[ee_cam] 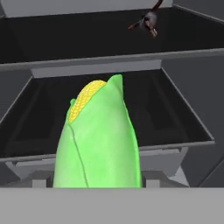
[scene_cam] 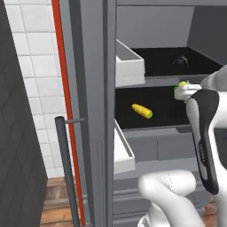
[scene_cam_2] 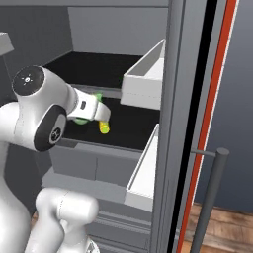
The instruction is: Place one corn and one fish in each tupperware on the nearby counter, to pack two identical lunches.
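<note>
Gripping green corn [ee_cam: 99,144] in hand [ee_cam: 98,181].

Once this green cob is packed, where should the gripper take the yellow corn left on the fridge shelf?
Probably across the middle of the yellow corn, jaws spanning its short width. It lies flat and slanted on the dark shelf, so come from the open front, hand turned to match that slant.

A kitchen: an open grey fridge [scene_cam: 88,111] with dark shelves [scene_cam: 164,108] and white door bins [scene_cam: 128,62], beside white wall tiles [scene_cam: 35,66] and wood flooring [scene_cam_2: 222,227].
</note>
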